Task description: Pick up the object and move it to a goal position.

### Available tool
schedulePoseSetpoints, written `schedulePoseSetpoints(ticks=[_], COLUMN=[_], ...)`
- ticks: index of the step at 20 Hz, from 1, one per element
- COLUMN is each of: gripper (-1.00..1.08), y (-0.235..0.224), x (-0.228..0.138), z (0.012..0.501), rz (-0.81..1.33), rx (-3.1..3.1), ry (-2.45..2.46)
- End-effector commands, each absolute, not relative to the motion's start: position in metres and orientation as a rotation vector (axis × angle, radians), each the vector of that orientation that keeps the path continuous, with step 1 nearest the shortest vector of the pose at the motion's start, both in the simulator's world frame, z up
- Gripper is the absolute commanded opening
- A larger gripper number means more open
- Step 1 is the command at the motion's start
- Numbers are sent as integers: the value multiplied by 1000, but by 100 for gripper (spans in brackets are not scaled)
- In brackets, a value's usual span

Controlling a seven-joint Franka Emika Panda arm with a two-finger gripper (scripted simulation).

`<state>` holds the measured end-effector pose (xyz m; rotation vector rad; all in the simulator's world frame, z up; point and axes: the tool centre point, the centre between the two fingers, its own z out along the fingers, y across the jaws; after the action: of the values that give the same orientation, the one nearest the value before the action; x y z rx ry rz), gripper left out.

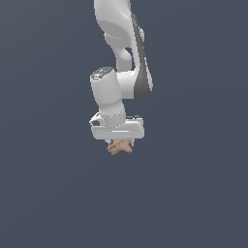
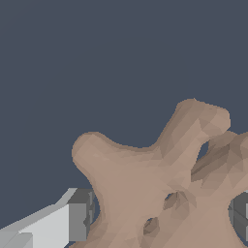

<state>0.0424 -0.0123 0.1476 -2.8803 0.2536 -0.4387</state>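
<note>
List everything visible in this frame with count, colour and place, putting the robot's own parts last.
wooden cross piece: one, tan-brown, directly under the white hand, between the fingers; it fills much of the wrist view.
background: one plain dark blue-grey field in both views; no table edge or goal marker shows.
arm: one, white with dark grey panels, coming down from the top of the exterior view.
gripper: one, white, pointing down, closed on the wooden cross piece.
fingers: two, grey pads on either side of the piece in the wrist view.
</note>
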Motion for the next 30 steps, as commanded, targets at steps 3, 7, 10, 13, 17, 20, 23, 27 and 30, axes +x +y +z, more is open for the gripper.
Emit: schedulePoseSetpoints(ticks=[3, 7, 10, 13, 17, 20, 23, 27, 30], gripper=[-100, -100, -100, -100, -100, -100, -100, -100, -100], y=[-27, -40, -50, -61, -76, -88, -101, -121, -135], x=[52, 61, 68, 74, 84, 91, 99, 110, 118], z=[166, 183, 195, 209, 228, 244, 261, 285, 303], rz=[-493, -539, -573, -609, -658, -696, -737, -793, -831], rx=[-2846, -2813, -2786, -2757, -2714, -2677, -2635, -2574, -2528], ry=[188, 130, 87, 41, -22, -72, -127, -204, -258])
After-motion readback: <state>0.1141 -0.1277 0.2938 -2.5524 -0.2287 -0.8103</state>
